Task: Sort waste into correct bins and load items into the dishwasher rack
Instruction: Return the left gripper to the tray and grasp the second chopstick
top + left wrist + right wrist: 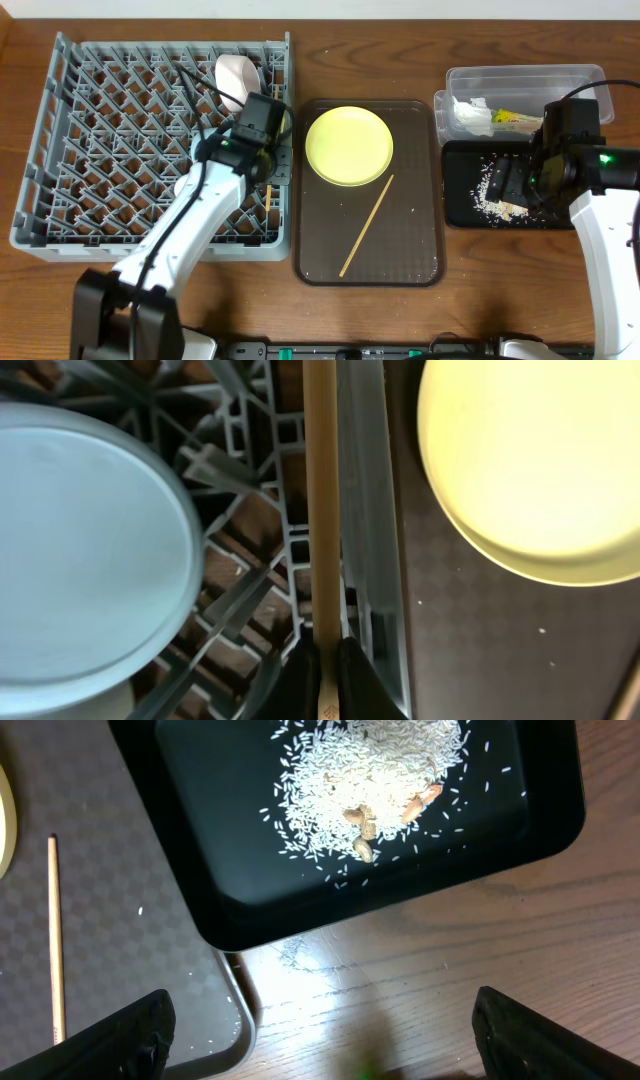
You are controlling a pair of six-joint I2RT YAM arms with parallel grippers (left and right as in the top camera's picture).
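Observation:
My left gripper (327,660) is shut on a light wooden chopstick (320,490) and holds it over the right edge of the grey dishwasher rack (110,150), next to a light blue bowl (80,550). A white cup (236,80) lies in the rack. The yellow plate (348,146) and the second chopstick (366,226) lie on the brown tray (420,250). My right gripper (320,1040) is open and empty above the table by the black tray (250,910), which holds rice scraps (370,770). The clear tub (520,80) holds tissue (470,115) and a wrapper (515,118).
The brown tray's corner (235,1010) lies just left of the right gripper. The black tray sits right of the brown tray, with the clear tub behind it. Bare wood table runs along the front edge.

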